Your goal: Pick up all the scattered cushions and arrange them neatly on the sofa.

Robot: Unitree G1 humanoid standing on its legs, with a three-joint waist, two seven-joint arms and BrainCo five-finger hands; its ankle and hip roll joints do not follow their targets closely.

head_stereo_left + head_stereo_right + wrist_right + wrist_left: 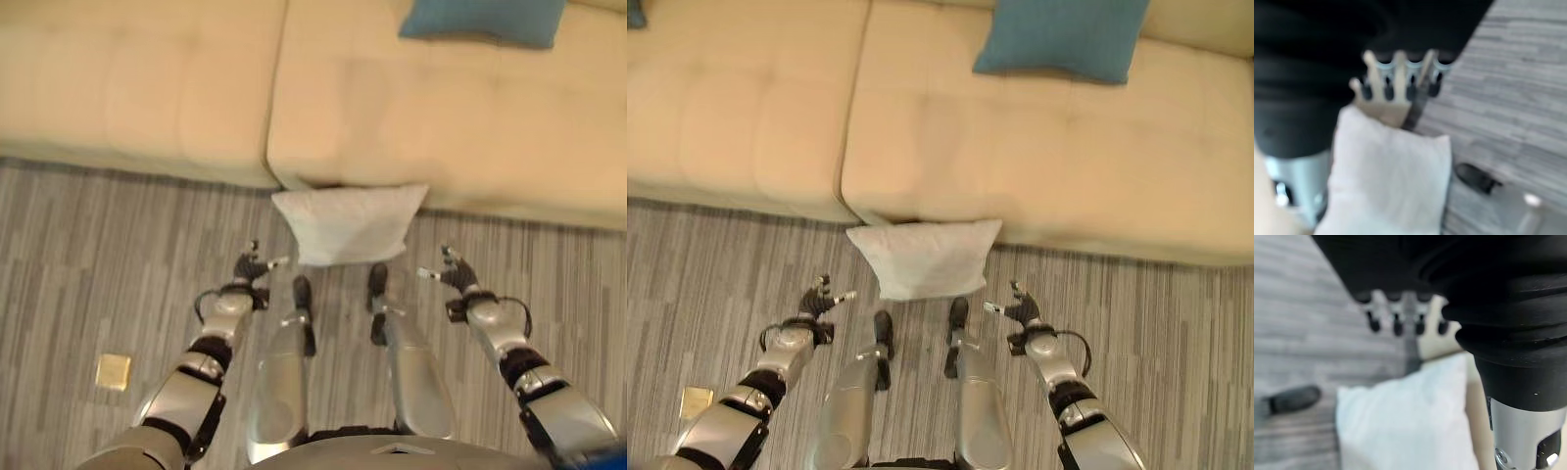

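A white cushion [348, 222] lies on the grey striped floor, leaning against the front of the beige sofa [176, 88]. It also shows in the left wrist view as the white cushion [1405, 421] and in the right wrist view as the white cushion [1391, 181]. A blue cushion [1063, 37] rests on the sofa seat at the back right. My left hand [251, 269] hovers left of the white cushion, fingers straight, holding nothing. My right hand [453, 271] hovers to its right, likewise open and apart from it.
The sofa's two seat pads meet at a seam [274, 117] just above the white cushion. A small yellow square [114, 371] lies on the floor at the lower left. Grey floor [88, 255] stretches to both sides.
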